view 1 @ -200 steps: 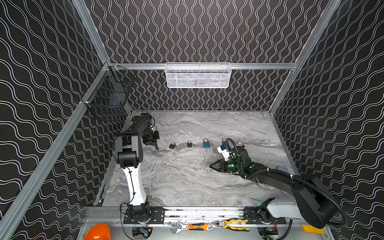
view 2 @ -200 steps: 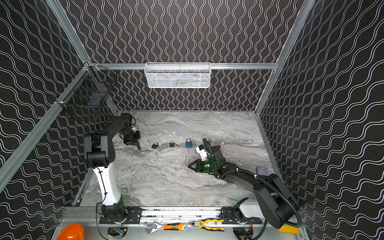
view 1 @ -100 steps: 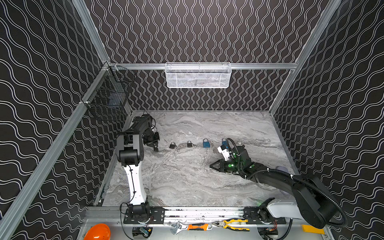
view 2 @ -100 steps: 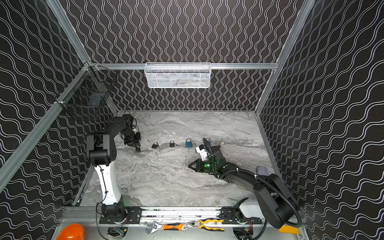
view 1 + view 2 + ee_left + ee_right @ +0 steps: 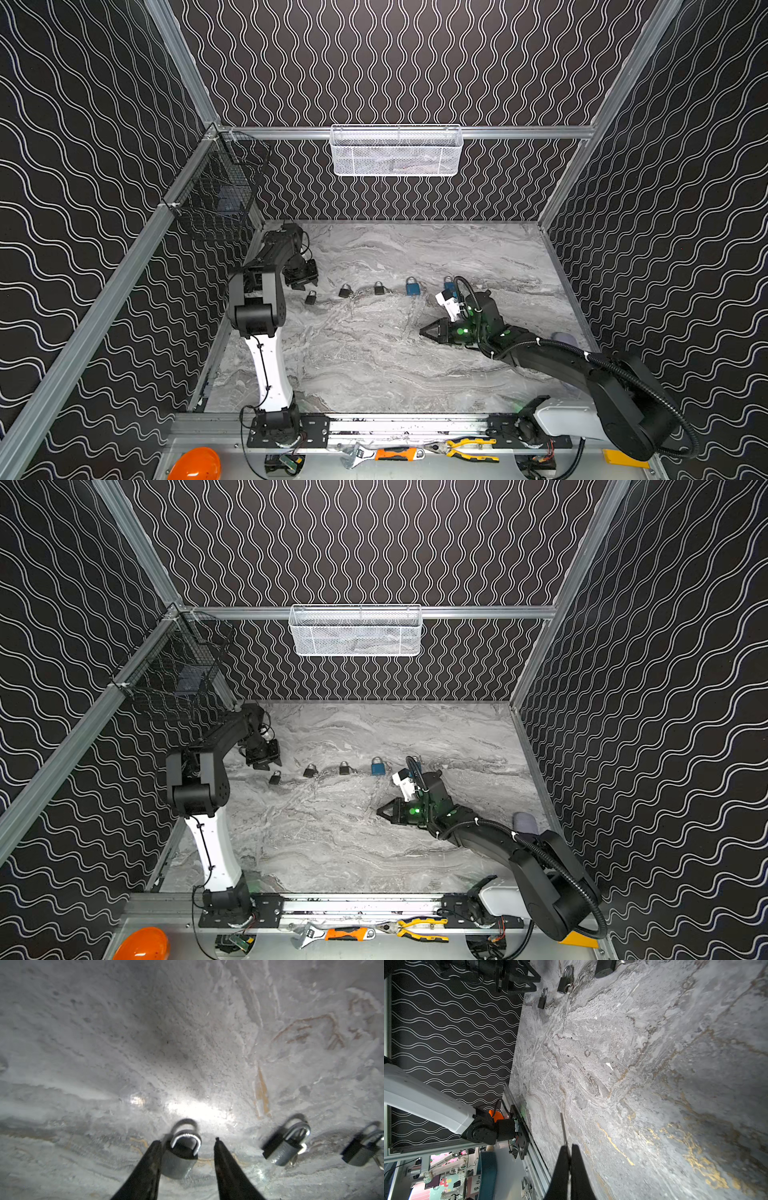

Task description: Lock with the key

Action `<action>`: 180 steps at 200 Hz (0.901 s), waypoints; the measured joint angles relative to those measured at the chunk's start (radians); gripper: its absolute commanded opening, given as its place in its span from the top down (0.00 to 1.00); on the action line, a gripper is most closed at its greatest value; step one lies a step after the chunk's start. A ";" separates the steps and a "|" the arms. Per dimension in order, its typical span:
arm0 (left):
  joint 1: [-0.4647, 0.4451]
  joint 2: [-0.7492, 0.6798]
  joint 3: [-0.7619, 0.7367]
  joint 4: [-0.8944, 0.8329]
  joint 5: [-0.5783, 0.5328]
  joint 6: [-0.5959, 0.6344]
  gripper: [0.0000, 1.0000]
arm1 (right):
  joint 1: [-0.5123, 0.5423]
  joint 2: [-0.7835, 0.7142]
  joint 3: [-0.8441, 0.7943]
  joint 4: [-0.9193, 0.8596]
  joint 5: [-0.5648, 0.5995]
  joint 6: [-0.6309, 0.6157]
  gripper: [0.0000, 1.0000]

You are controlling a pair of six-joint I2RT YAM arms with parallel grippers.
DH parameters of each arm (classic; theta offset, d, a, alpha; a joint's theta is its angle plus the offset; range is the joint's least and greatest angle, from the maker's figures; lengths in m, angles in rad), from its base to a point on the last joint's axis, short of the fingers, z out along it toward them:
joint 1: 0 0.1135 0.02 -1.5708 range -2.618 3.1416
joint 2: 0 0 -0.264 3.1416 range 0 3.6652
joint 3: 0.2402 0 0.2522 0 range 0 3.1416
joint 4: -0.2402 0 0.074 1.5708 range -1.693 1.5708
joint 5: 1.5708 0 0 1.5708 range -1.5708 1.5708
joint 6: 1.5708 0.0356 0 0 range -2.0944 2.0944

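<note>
Small dark-grey metal padlock (image 5: pixel 178 1161), shackle apparently closed, now released onto the grey marbled desk (image 5: pixel 187 1043) at the left end of the lock row (image 5: pixel 379 288), inside the newly spread left claw (image 5: pixel 187 1140); right claw (image 5: pixel 569 1145) pinches thin silver key (image 5: pixel 563 1126), well apart; lock likely finished

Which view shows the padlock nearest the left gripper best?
The left wrist view: the padlock fills the foreground, shackle and body clear, between the left gripper's parted fingers. In both top views it is a small dark speck; the right wrist view shows it small and distant.
</note>
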 measured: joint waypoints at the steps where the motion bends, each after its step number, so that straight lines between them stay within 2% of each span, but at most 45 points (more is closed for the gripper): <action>1: 0.000 -0.005 -0.002 0.001 0.000 0.000 0.54 | 0.000 0.000 0.000 0.000 0.000 0.000 0.99; 31: 0.000 -0.129 -0.048 0.027 0.003 -0.013 0.49 | 0.000 -0.006 0.006 -0.003 0.006 0.001 1.00; 72: 0.000 -0.340 -0.134 0.069 0.015 -0.056 0.48 | 0.000 -0.013 0.064 -0.004 0.024 0.003 1.00; 137: 0.001 -0.742 -0.261 0.112 0.022 -0.151 0.39 | 0.006 0.001 0.208 0.027 0.028 0.027 1.00; 180: 0.001 -0.893 -0.269 0.091 0.001 -0.160 0.37 | 0.072 0.068 0.300 0.124 0.064 0.075 1.00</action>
